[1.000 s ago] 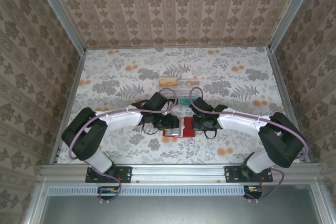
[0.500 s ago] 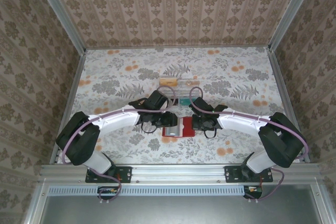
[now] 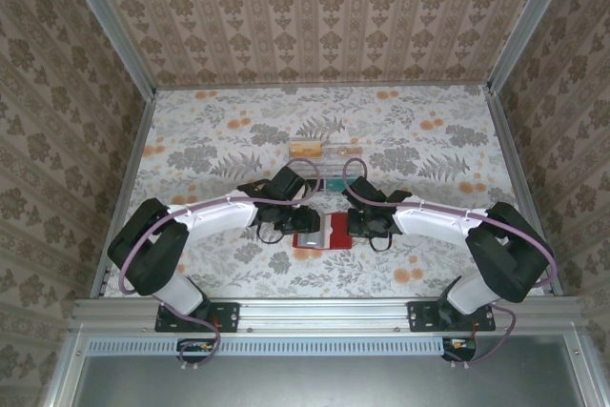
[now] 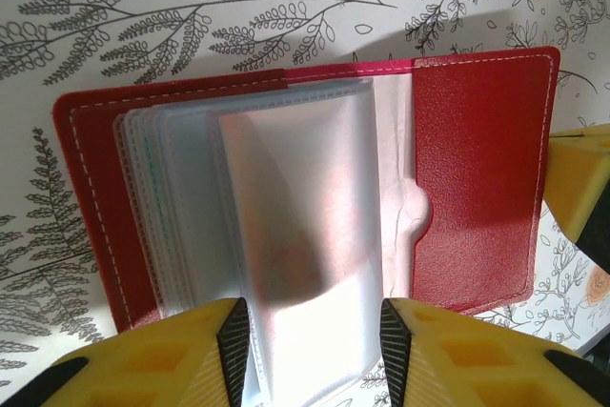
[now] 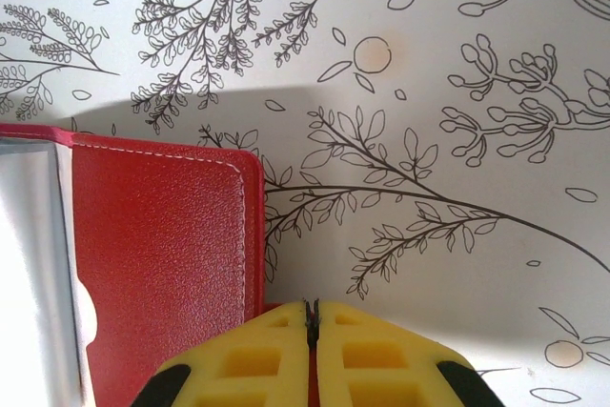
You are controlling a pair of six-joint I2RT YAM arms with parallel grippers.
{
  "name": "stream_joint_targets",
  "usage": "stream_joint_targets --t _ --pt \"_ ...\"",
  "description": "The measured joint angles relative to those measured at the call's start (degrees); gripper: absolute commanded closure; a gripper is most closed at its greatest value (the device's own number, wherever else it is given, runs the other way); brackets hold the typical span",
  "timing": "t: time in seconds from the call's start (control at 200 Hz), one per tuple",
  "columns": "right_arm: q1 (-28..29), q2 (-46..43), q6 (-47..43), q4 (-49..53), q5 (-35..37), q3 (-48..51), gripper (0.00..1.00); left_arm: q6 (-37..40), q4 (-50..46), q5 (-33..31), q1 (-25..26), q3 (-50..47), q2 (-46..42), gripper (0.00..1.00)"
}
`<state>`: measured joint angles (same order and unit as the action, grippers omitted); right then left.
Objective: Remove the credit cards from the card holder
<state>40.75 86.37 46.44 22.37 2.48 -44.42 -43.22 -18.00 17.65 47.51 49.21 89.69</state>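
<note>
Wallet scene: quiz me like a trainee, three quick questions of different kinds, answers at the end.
1. True or false: the wallet lies closed on the table.
2. Pick one. Between the fingers of the left gripper is: A, a clear sleeve; B, a coin; C, a key.
3. Fill in: the jaws of the right gripper, at the wallet's edge, are ___.
Key: 1 false, it lies open. 2 A. 3 shut.
</note>
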Motion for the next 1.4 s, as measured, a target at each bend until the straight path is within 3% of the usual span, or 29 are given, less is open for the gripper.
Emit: stream_joint_targets --t 0.28,0.61,0.85,1.165,1.34,1.4 --pt "0.00 0.28 -0.02 0.00 -0.02 -0.02 1.00 -0.13 2.80 2.80 0.09 0.00 2.54 0.45" --pt "0.00 0.76 -0.07 -1.36 -1.03 -0.02 0.99 -0.20 8.41 7.74 0.76 -0.04 2.60 0.47" --pt "-0.26 -0.35 -0.17 -3.02 -1.29 0.44 0.88 -0.02 10.43 10.49 2.01 1.68 3.43 0.51" --pt "-2.27 -14.99 1.07 -3.08 -0.94 5.81 0.75 0.39 10.84 11.82 4.24 8.76 10.03 0.52" --pt "-2.27 -18.18 2.82 -4.09 -1.77 9.70 0.74 0.48 10.45 11.17 4.33 9.01 10.25 0.52" --pt "-2.25 -18.18 3.43 -4.57 -2.36 10.54 0.68 0.63 9.88 10.34 4.26 8.90 9.73 0.53"
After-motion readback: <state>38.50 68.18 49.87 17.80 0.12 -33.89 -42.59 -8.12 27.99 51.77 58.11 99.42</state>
